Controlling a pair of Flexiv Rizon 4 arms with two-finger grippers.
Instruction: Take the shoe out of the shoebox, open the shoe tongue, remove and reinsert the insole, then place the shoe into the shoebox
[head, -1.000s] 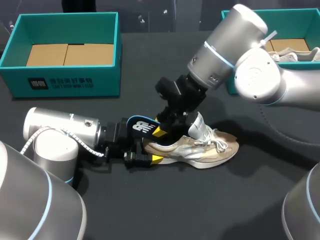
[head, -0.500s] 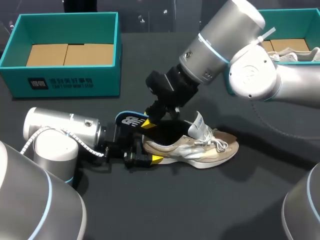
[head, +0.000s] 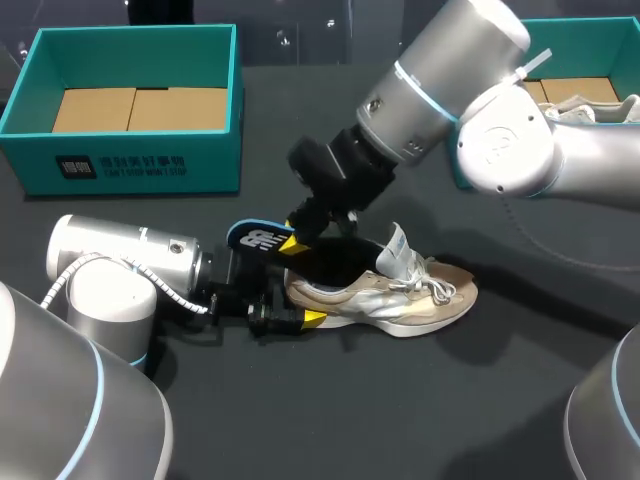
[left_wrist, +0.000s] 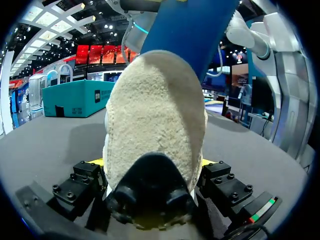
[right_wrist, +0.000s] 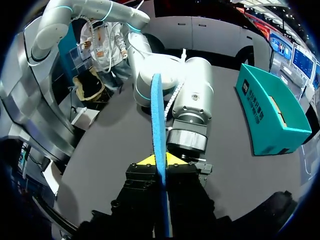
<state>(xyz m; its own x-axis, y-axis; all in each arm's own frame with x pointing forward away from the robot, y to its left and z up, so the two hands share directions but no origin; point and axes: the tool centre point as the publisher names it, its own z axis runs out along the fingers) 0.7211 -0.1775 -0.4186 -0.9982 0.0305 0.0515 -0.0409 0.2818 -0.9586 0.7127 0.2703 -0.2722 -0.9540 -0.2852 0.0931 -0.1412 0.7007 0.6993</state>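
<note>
Silver arms (head: 455, 60), blue rings (head: 425, 95), black jaws

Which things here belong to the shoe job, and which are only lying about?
Belong: beige lace-up sneaker; flat blue insole in right gripper; empty teal cardboard shoebox.
Lying about: second teal box holding another pale shoe.

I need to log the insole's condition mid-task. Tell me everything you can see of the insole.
The insole is a thin, flat sheet, blue on its edge and underside, dark on top with white print at the heel end. The right tool is shut on it, yellow tips on both faces; the right wrist view shows it edge-on. It hangs tilted, heel end raised over the heel of the shoe. Its toe end is inside the shoe and cannot be seen.
</note>
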